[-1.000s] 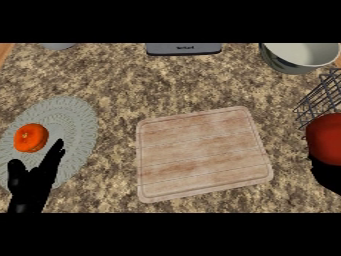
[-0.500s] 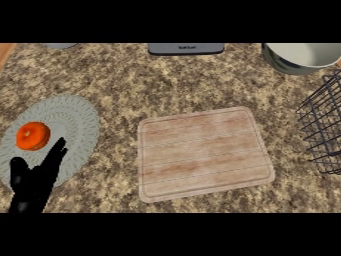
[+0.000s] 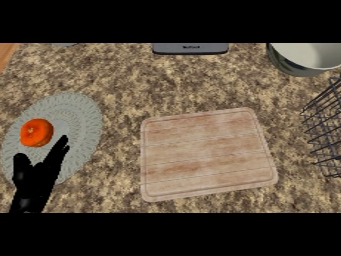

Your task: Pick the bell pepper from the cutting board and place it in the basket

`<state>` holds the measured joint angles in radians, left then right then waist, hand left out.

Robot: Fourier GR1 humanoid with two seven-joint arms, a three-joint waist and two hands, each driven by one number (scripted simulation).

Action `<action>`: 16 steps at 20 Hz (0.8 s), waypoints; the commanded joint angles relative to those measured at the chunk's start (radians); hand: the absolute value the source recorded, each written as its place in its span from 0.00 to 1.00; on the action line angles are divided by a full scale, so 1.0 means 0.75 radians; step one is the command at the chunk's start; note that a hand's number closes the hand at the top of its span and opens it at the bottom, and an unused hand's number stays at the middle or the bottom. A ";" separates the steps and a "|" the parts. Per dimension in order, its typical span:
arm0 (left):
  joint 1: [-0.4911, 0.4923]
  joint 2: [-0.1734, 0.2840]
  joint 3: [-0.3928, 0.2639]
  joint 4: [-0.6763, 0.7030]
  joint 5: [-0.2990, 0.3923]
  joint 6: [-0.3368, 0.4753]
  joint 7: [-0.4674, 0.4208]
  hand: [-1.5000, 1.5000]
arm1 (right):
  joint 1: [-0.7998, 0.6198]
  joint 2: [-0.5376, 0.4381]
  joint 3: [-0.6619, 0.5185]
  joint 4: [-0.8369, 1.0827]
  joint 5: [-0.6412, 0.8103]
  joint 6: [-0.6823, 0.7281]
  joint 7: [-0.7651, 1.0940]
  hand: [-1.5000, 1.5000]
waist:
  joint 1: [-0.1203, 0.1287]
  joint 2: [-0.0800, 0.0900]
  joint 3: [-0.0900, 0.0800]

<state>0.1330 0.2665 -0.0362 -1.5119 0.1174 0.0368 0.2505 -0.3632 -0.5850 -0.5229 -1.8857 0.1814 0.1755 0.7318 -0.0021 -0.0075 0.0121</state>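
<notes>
Wooden and bare, the cutting board [image 3: 207, 153] lies at the middle of the desk [image 3: 143, 80] with nothing on it. We cannot see the bell pepper anywhere in the head view; it may be in the part of the wire basket [image 3: 337, 134] that runs past the right edge, but we cannot tell. The robot's right robot hand shows nowhere either. Our left robot hand [image 3: 37, 175] rests at the lower left, fingers straight and relaxed, holding nothing, its tips over the edge of the grey round mat [image 3: 77, 112], just beside the orange fruit [image 3: 36, 132] on that mat.

We judge the placing step to be at or near its end. To finish it well, we would let go only once the pepper sits inside the basket's wires, then lift the right arm straight up so the fingers do not catch the rim or tip the basket. We would keep the left arm still, well apart from the board and basket.

Compared with a second ago, the red pepper and the dark right robot hand that held it by the basket have gone from view. Half a second ago they were already gone. The white bowl [image 3: 309, 57], board, mat and fruit lie as before.
</notes>
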 commanded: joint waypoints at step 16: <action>0.015 -0.053 -0.010 0.038 -0.051 0.028 0.105 0.50 | 0.259 -0.115 -0.116 0.517 0.155 0.003 -0.614 1.00 | -0.001 0.012 -0.015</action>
<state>0.1311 0.2461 -0.0333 -1.5242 0.0882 0.0371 0.2598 -0.2344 -0.6407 -0.6145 -1.5335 0.2625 0.1522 0.3703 0.0074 -0.0047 0.0105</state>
